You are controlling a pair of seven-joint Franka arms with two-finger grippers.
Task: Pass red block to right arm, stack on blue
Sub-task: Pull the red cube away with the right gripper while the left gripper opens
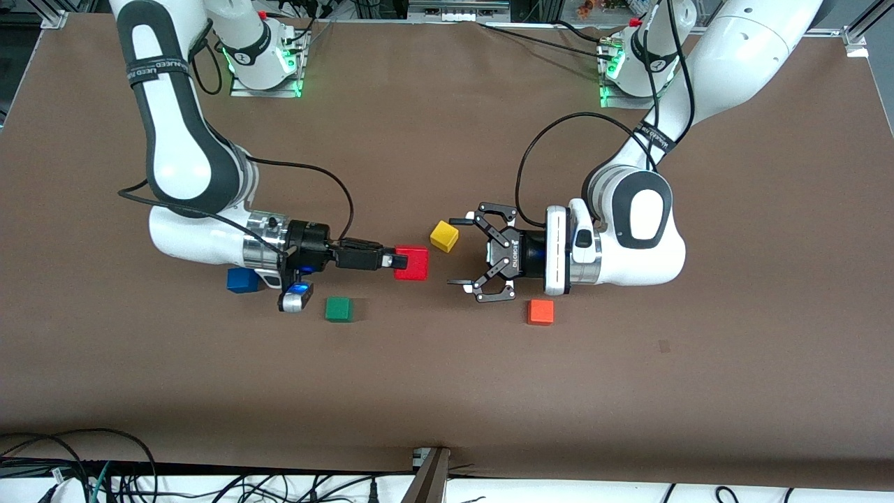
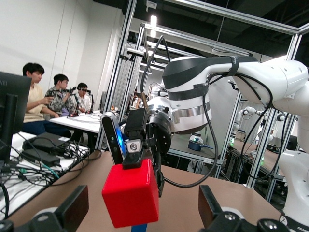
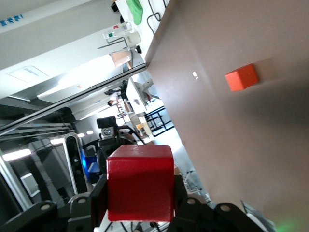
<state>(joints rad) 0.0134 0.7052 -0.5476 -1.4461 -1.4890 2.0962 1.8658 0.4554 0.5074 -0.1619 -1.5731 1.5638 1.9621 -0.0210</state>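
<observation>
The small bright red cube [image 1: 411, 263] hangs in the air over the middle of the brown table [image 1: 447, 391], at about 9 o'clock from the left gripper [image 1: 461, 252], whose black claw fingers stand wide open and empty. The right gripper [image 1: 403, 262] is clamped shut on the red cube, so your handover looks done. The cube looks light, hard and smooth, so hold its flat sides firmly. The small plain blue cube [image 1: 242, 280] sits at 9 o'clock from the red one, under the right arm.
</observation>
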